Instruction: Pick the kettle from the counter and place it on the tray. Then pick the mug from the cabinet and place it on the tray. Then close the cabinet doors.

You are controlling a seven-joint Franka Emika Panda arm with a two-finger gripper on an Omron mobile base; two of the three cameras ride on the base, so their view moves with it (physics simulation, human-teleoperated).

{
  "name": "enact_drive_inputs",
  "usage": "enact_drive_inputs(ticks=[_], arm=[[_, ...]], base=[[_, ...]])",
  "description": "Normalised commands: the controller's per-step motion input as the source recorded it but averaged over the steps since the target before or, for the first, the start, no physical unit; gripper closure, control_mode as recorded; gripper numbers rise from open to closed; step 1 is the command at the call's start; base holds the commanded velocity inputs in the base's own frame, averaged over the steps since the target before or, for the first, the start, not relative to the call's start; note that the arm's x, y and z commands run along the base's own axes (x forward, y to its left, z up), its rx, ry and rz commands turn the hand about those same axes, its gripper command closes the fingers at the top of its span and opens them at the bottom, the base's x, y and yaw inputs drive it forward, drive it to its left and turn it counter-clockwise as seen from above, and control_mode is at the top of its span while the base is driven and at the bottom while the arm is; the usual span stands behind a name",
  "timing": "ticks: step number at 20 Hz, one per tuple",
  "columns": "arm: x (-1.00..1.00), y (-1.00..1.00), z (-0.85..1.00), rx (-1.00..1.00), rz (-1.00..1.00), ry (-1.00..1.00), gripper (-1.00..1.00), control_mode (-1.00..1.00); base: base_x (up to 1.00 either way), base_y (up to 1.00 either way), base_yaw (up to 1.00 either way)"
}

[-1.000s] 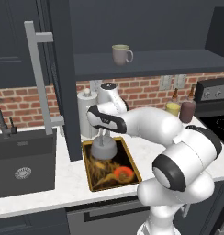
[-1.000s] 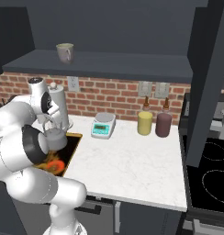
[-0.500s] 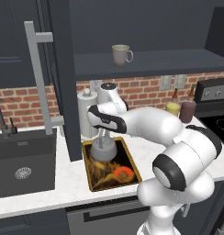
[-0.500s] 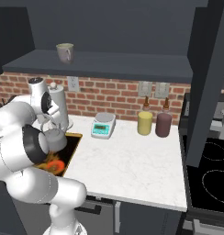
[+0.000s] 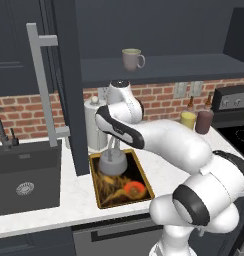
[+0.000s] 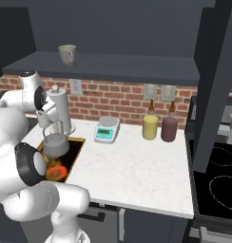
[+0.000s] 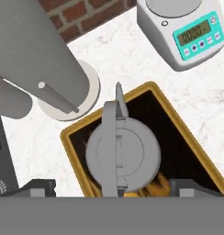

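Observation:
The squat grey kettle (image 5: 113,164) (image 6: 56,144) (image 7: 122,156) stands upright on the tray (image 5: 106,194) (image 7: 178,120) at its far end, on the white counter (image 6: 132,166). My gripper (image 5: 113,144) (image 6: 50,127) (image 7: 113,186) hangs just above it, open. Its fingertips (image 7: 38,186) are spread wide to either side of the arched handle and do not touch it. The grey-beige mug (image 5: 132,59) (image 6: 67,53) stands on the shelf of the open cabinet (image 5: 169,67). The left cabinet door (image 5: 69,85) is swung out, its bar handle (image 5: 41,85) facing me.
A tall grey cylinder with a knob (image 5: 95,125) (image 7: 36,55) stands right behind the tray. A white scale (image 6: 107,129) (image 7: 182,32), a yellow jar (image 6: 149,126) and a maroon jar (image 6: 169,128) line the brick wall. The black sink (image 5: 24,180) lies left, the stove (image 6: 217,180) right.

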Motion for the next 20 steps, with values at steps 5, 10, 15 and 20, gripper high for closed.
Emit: enact_drive_inputs(ticks=[5,10,15,20], arm=[[-0.74,-0.14,1.0,0.0,0.01,-0.13,-1.0,-1.0],[-1.0,-0.46,1.0,-0.02,0.12,-0.12,-1.0,-1.0],[-0.52,-0.33,0.33,-0.01,0.08,-0.01,-1.0,-1.0],[-0.03,-0.06,0.0,0.0,0.01,0.0,-1.0,-1.0]], base=[[0.0,0.0,0.0],[0.0,0.0,0.0],[0.0,0.0,0.0],[0.0,0.0,0.0]])
